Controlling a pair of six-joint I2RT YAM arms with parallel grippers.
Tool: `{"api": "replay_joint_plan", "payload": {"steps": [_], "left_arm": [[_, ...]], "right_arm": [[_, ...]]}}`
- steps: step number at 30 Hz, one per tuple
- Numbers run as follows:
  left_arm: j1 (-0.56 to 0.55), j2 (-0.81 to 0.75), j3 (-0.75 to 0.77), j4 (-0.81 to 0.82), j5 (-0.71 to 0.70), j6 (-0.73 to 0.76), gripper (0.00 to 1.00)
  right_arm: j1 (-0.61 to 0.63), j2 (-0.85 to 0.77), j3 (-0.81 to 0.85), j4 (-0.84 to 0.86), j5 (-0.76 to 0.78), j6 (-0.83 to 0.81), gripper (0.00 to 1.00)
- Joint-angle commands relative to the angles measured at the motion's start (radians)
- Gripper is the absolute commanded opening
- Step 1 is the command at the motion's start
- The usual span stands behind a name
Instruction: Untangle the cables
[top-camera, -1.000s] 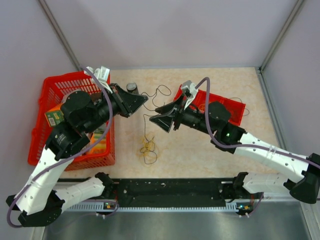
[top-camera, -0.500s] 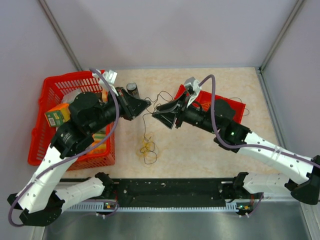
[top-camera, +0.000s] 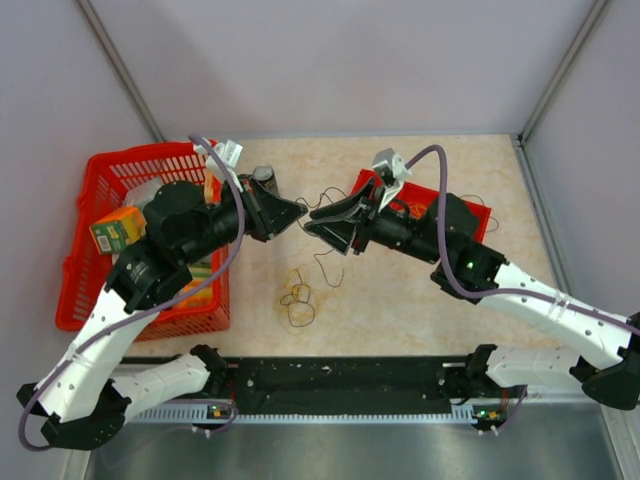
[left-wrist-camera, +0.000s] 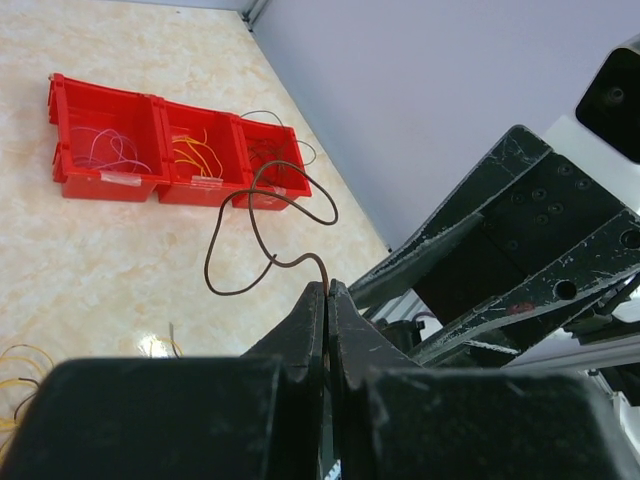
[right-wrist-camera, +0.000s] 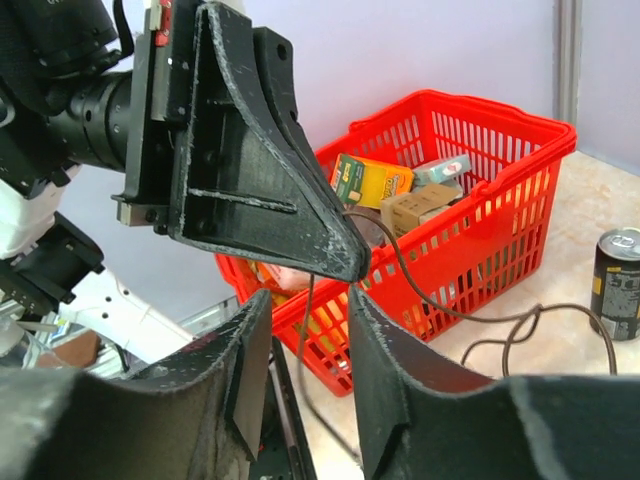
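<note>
My left gripper (top-camera: 300, 212) is shut on a dark brown cable (top-camera: 326, 188) partway along it, held above the table. In the left wrist view the cable (left-wrist-camera: 240, 255) rises out of the closed gripper (left-wrist-camera: 327, 290) and curls in loops. My right gripper (top-camera: 310, 228) is open, tip to tip with the left one. In the right wrist view a hanging stretch of the brown cable (right-wrist-camera: 304, 345) passes between its open fingers (right-wrist-camera: 385, 340), just under the left gripper (right-wrist-camera: 340, 262). A small tangle of yellow and dark cables (top-camera: 294, 298) lies on the table below.
A red basket (top-camera: 110, 170) of boxes stands at the left and shows in the right wrist view (right-wrist-camera: 490, 190). A can (top-camera: 265, 177) stands beside it. A red compartment tray (top-camera: 478, 213) with sorted wires lies at the right, and also shows in the left wrist view (left-wrist-camera: 160, 185).
Both grippers have stayed nearly in place, the left one sinking a little and the right one rising a little. The brown cable has lifted away from the yellow tangle and its lower end now hangs to the right of it.
</note>
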Motion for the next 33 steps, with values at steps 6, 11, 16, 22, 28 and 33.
{"api": "replay_joint_plan", "payload": {"steps": [6, 11, 16, 22, 28, 33], "left_arm": [[0.001, 0.033, 0.081, 0.032, 0.020, 0.016, 0.00], [0.000, 0.036, 0.094, 0.027, 0.019, 0.023, 0.00], [0.001, 0.026, 0.095, 0.021, 0.013, 0.023, 0.00], [0.000, 0.006, 0.051, 0.015, 0.003, 0.071, 0.09], [0.001, -0.066, -0.173, 0.096, -0.066, 0.083, 0.87], [0.001, -0.037, -0.299, 0.144, -0.031, 0.074, 0.76]], "right_arm": [[0.011, -0.069, 0.012, -0.134, 0.048, -0.073, 0.65], [0.011, -0.066, 0.007, -0.182, -0.067, -0.100, 0.77], [0.012, -0.053, -0.013, -0.182, -0.046, -0.081, 0.55], [0.012, -0.076, 0.099, -0.263, 0.040, -0.066, 0.00], [0.012, -0.122, 0.220, -0.301, 0.080, -0.030, 0.00], [0.012, -0.135, 0.267, -0.288, 0.115, -0.011, 0.00]]}}
